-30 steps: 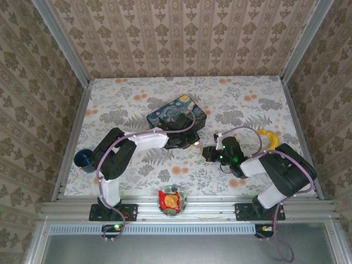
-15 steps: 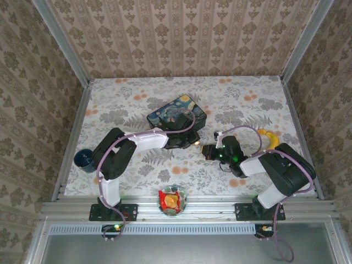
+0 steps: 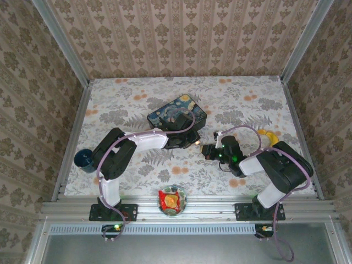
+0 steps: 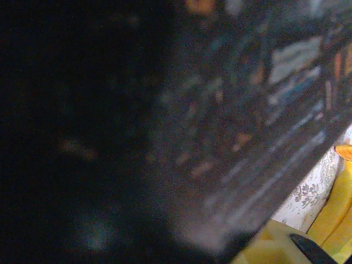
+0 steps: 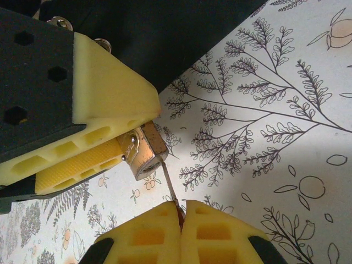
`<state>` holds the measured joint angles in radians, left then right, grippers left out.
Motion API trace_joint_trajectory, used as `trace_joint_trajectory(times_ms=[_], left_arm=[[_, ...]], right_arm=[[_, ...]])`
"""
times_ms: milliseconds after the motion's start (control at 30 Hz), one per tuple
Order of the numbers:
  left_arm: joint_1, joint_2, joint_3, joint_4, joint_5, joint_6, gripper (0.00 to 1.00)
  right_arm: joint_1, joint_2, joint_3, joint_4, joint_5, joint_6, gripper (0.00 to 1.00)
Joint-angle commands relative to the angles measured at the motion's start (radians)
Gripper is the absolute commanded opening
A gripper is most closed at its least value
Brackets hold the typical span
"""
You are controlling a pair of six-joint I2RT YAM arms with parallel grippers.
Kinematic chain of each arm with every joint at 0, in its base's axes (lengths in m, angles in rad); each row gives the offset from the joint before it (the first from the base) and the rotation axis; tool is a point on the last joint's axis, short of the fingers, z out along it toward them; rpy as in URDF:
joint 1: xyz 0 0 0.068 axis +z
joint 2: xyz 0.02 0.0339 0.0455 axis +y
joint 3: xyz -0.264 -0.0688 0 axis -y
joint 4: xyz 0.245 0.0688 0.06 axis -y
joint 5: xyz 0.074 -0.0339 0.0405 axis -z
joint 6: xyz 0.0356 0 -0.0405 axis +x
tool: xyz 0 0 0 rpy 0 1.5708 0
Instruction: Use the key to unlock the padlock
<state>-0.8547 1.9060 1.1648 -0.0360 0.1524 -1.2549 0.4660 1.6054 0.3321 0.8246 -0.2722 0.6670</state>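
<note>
Your left tool [image 5: 125, 144] is clamped on the padlock [image 5: 147, 157]. The brass body is pinched betw. the yellow pads, w/ the keyway end poking out to the right. It seems held just off the bench [image 5: 275, 110], prob. so the other arm can reach it w/o scraping the surface. The lock sits mid-bench, just near-right of the painted tin [image 3: 176, 114], betw. the two arms. The left wrist cam is crowded by the tin's dark side, so don't lean on it for alignment.

Your right tool [image 5: 181, 213] has its fingers together, pinching the key [image 5: 170, 190]. Just the thin blade sticks out, pointing at the lock's exposed end. The tip is at or touching that face, but I can't tell if it's in the slot. The blade looks a bit angled vs. the lock body, so IMO this is the insertion step, not the turn. The shackle end is buried in the left pads, so I can't tell if it's popped.

Next, I'd say: line the blade up w/ the keyway, push straight in, then twist. Risk: w/ a thin blade in a narrow pinch, the key may pivot in the foam. The lock may also swivel in the left grip if you push off-axis. Go slow.
</note>
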Motion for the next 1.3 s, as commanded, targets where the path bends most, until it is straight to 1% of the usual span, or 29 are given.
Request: trace_joint_trajectory(times_ms=[0,500,767,967,1267], left_arm=[[0.003,0.008,-0.024,-0.004,0.082,-0.042,0.07],[0.005,0.016,-0.026,0.014,0.102,-0.065,0.07],[0.015,0.001,-0.041,0.04,0.159,-0.102,0.07],[0.02,0.005,-0.038,0.049,0.2,-0.118,0.07],[0.022,0.008,-0.044,0.072,0.212,-0.129,0.07]], right_arm=[[0.006,0.004,0.005,0.07,0.005,0.008,0.0],[0.008,-0.05,-0.021,0.078,0.008,-0.014,0.0],[0.009,-0.097,-0.034,0.031,0.035,-0.038,0.0],[0.008,-0.087,-0.024,0.048,0.04,-0.035,0.0],[0.007,-0.056,0.007,0.066,0.004,-0.02,0.0]])
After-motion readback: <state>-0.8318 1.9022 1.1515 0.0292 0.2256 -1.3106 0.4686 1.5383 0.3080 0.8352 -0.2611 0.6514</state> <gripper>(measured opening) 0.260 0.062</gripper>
